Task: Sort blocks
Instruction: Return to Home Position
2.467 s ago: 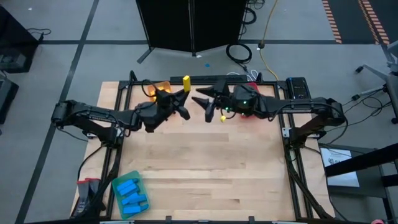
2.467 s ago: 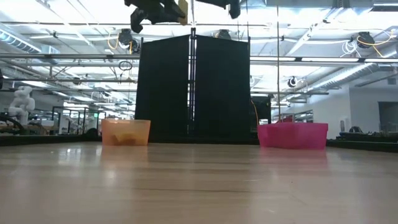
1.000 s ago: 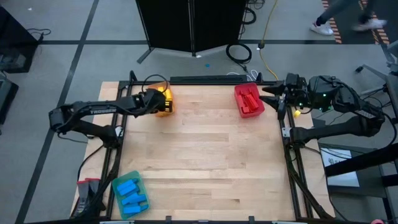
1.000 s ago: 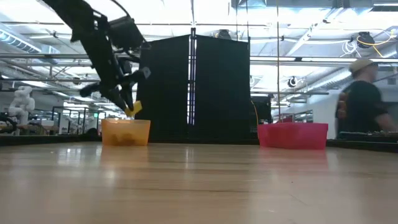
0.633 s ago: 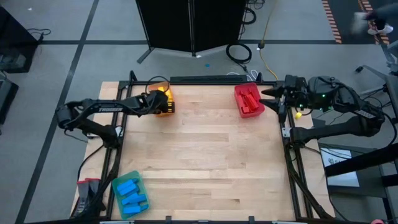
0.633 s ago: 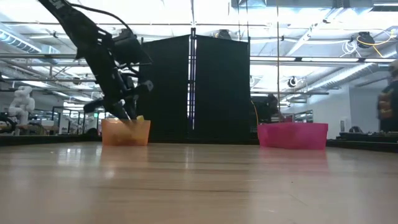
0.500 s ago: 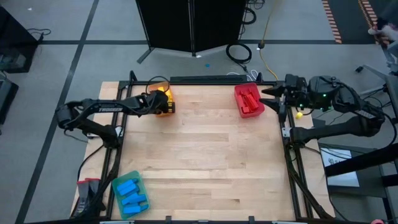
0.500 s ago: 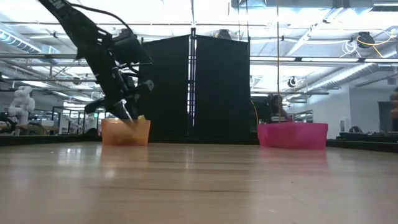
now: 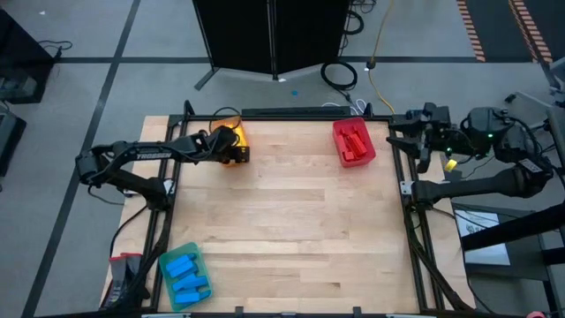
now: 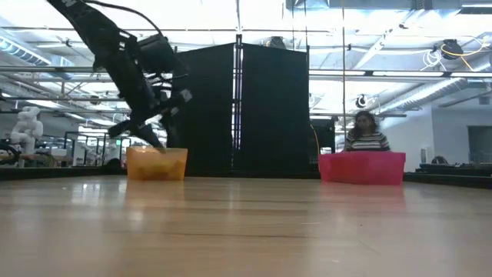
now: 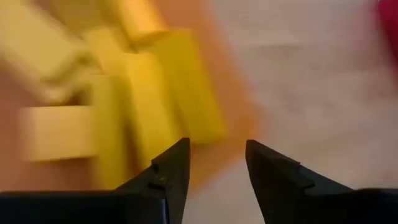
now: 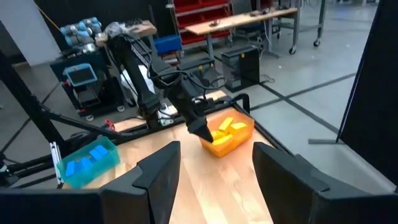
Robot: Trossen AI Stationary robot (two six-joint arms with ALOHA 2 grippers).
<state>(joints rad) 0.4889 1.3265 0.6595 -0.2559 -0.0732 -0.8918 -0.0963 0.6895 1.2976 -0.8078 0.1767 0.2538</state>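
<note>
My left gripper hangs open just above the orange tray at the table's far left; nothing is between its fingers. Several yellow blocks lie heaped in that tray. In the low view the left arm slants down to the tray's rim. My right gripper is open and empty, beyond the table's right edge, beside the red tray, which holds red blocks. Blue blocks lie in a green tray at the near left corner.
The wooden table top is bare between the three trays. A black screen stands behind the far edge. A person shows in the room behind the red tray. Metal frame rails run along both sides.
My left gripper came down to the orange tray with a yellow block, then rose a little; the block no longer shows at its fingers. My right arm drew back farther past the table's right edge. A person walked through the background.
</note>
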